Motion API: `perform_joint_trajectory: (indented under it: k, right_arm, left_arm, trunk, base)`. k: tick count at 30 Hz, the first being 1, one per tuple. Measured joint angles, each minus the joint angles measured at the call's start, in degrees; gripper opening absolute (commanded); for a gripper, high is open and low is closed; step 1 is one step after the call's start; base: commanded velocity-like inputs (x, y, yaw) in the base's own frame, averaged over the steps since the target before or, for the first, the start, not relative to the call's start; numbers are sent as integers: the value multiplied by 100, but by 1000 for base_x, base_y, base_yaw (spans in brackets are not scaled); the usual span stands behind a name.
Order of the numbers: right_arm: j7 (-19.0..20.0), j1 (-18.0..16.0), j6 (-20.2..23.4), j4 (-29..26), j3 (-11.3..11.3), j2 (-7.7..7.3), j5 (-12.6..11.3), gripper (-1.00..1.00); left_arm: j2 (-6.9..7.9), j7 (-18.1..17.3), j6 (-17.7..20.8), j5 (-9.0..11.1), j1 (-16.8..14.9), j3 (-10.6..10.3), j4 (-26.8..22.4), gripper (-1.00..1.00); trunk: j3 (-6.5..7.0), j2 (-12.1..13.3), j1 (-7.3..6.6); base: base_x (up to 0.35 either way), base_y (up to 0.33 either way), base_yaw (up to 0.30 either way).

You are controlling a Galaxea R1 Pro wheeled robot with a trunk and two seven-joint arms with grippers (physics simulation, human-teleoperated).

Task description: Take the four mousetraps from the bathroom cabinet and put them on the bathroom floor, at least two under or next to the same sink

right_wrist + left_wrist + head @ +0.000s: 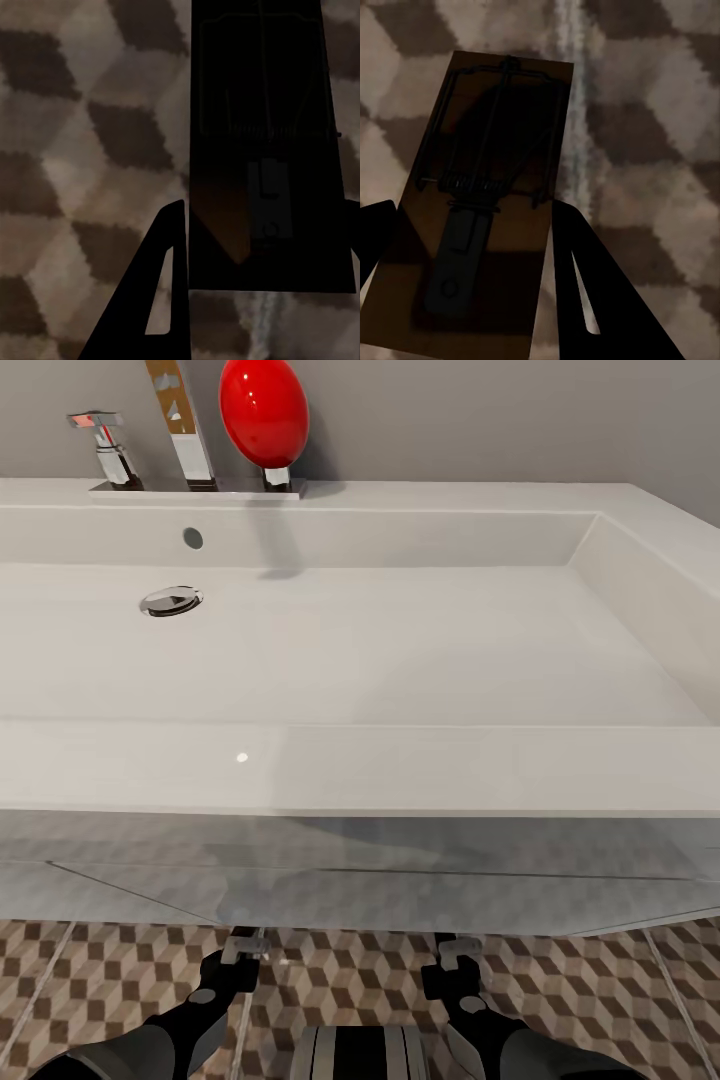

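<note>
The wide white sink [360,770] spans the head view, with the cube-patterned bathroom floor [350,980] below its front edge. Both arms reach down under that edge. My left gripper [240,950] [472,206] is shut on a brown wooden mousetrap [495,135], whose sides sit against both dark fingers, close above the tiles. My right gripper [455,955] [266,202] is shut on a second, darker-looking mousetrap [255,75] in the same way. In the head view the sink's edge hides both traps. The cabinet is out of view.
A chrome tap [185,420] and a red oval object [263,410] stand at the back of the basin, near the round drain [170,600]. A pale glassy panel [360,880] hangs under the sink, just over the grippers. A grout line [574,112] runs beside the left trap.
</note>
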Motion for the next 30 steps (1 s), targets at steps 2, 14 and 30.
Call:
perform_joint_trajectory:
  k: [2,14,30]
  right_arm:
    - [1,0,3,0,-2,0,0,-100]
    - [3,-4,61,-95,-4,0,10,-100]
    - [3,-1,159,-251,0,0,10,-100]
  left_arm:
    - [3,0,17,-3,0,1,-4,-100]
    - [14,1,153,-26,0,-2,-24,-100]
    - [9,0,163,-30,0,-3,-209,-100]
  trunk:
    - [0,0,0]
    - [0,0,0]
    - [0,0,0]
  base:
    - [0,0,0]
    - [0,0,0]
    - [0,0,0]
